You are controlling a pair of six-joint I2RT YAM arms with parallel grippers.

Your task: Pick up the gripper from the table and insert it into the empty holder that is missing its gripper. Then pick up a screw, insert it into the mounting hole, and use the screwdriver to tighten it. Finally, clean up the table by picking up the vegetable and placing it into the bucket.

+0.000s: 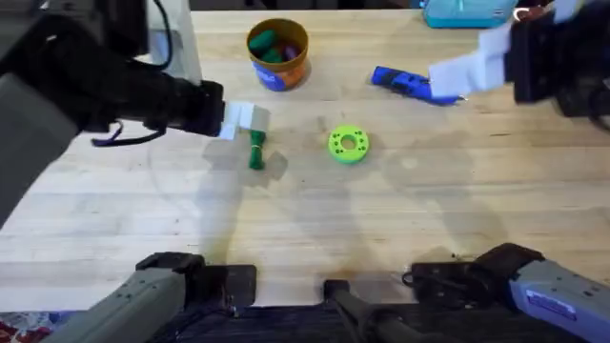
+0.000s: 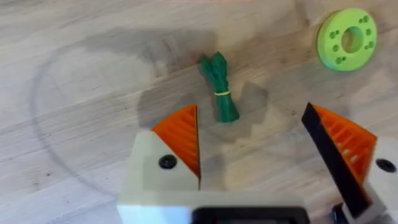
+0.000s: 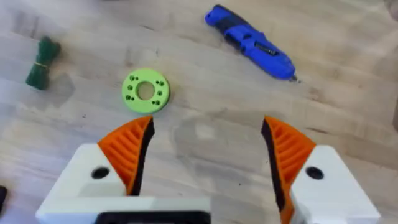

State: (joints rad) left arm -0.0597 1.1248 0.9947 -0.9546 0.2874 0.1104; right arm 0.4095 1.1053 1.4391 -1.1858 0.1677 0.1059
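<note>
Nearby, the green disc [image 1: 348, 144] lies beside the vegetable [image 1: 255, 151], under the wide-open, empty left hand [image 2: 255, 146].

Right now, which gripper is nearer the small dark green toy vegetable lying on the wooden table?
Left. The left gripper hovers open right over the small dark green toy vegetable; the right gripper is far across the table, by the blue screwdriver.
</note>
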